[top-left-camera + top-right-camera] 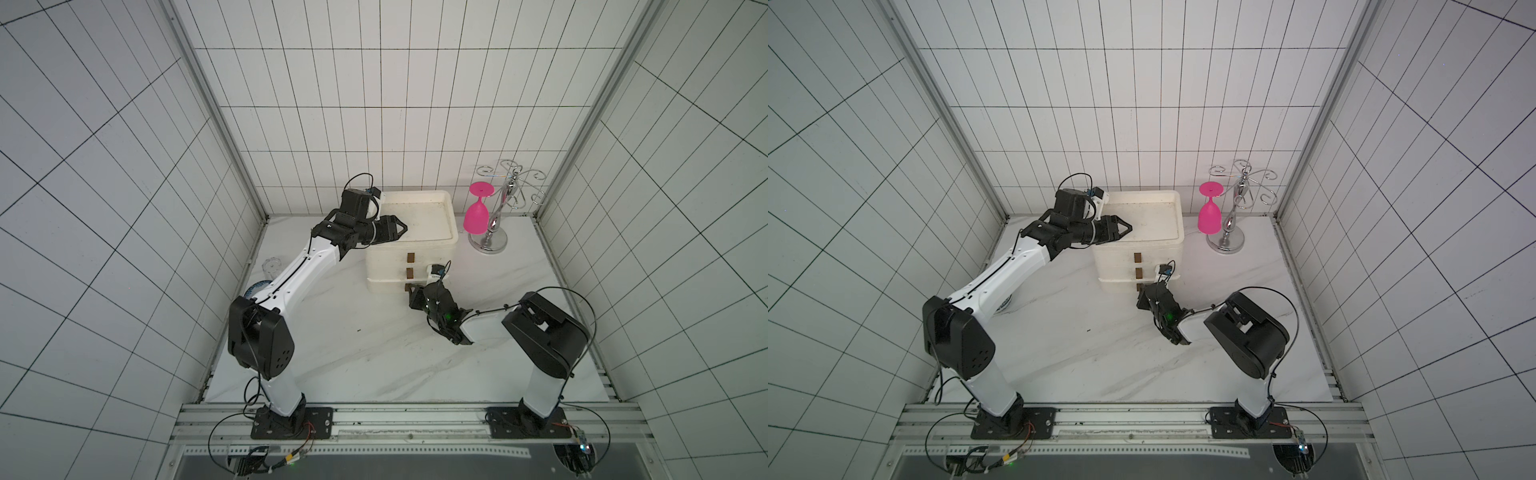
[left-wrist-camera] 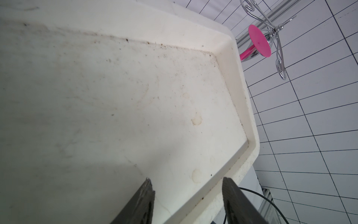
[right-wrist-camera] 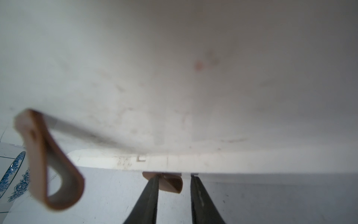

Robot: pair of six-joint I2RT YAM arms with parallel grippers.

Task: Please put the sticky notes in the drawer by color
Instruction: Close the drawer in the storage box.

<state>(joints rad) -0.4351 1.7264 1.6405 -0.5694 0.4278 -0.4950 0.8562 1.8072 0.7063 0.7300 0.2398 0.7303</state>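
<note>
Since no sticky notes show in any view, neither on the marble counter [image 1: 374, 357] nor in the rimmed lid [image 1: 453, 220] of the drawer chest [image 1: 386, 262], the sorting looks largely done. The pads are presumably inside, though that and their grouping by colour cannot be checked.

In both top views the top and middle drawers sit flush, while the bottom drawer [image 1: 386, 286] seems to stand slightly proud of the front. The right pincer [image 3: 175, 175] is low at that drawer, its jaws narrowly parted with the brown tab handle [image 3: 172, 185] between them. A gap shows between the tab and one finger, so the jaws stand around it, not clamped on it, and nothing else is in them.

The left pincer [image 2: 187, 182] hangs over the lid's edge with its jaws wide, one finger inside the rim and one outside, holding nothing. What is left is probably seating the bottom drawer and drawing both arms clear.
</note>
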